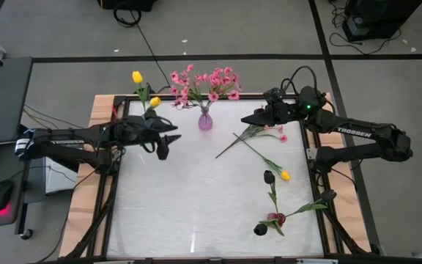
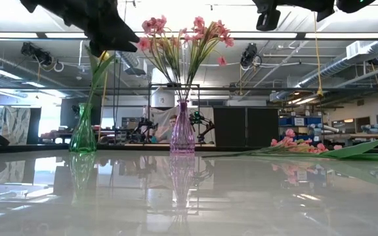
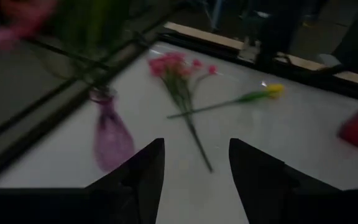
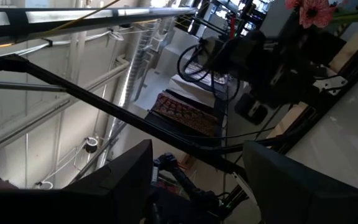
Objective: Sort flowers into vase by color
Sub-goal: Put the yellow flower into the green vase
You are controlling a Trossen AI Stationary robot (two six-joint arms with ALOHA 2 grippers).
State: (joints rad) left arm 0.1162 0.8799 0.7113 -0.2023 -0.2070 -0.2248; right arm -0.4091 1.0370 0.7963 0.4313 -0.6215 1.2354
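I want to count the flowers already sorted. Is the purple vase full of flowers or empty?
It has flowers in it. The purple vase stands upright with a bunch of pink flowers fanning out of its neck.

Worktop [image 2: 176, 196] glossy white, mirror-smooth, edged in pale wood [image 1: 86, 183]. Purple vase [image 2: 182, 130] and green vase [image 2: 83, 131] clear tinted glass, shiny. Hand fingers [image 3: 142, 174] matt dark plastic.

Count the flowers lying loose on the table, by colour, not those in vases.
Pink spray: 1
Yellow tulip: 1
Dark tulips: 0
Total: 2
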